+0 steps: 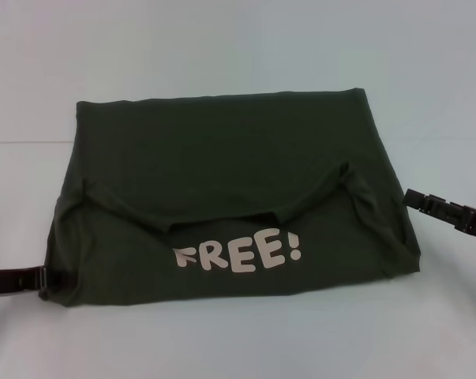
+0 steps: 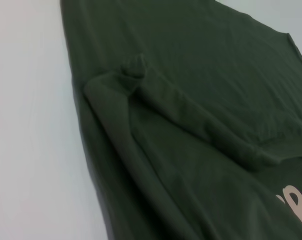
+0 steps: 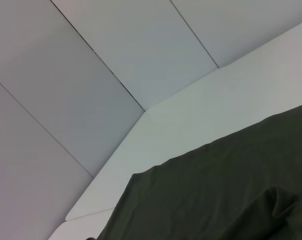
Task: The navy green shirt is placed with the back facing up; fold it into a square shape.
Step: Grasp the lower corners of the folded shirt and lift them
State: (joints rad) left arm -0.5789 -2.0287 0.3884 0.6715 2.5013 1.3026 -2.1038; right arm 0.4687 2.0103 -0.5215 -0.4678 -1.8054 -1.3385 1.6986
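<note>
The navy green shirt [image 1: 222, 166] lies flat on the white table as a wide rectangle. Its near part is folded over the rest, so the cream "FREE!" lettering [image 1: 238, 254] faces up near the front edge. The folded-in sleeves make ridges across the middle [image 2: 156, 100]. My left gripper [image 1: 42, 279] sits low at the shirt's near left corner, touching its edge. Just off the shirt's right edge, about halfway down, is my right gripper [image 1: 411, 199]. The right wrist view shows a far corner of the shirt [image 3: 216, 190], and the table and wall panels beyond.
The white table [image 1: 238, 47] extends around the shirt on all sides. A faint seam [image 1: 24, 142] runs across the table at the left. Grey wall panels [image 3: 90, 60] stand behind the table's far edge.
</note>
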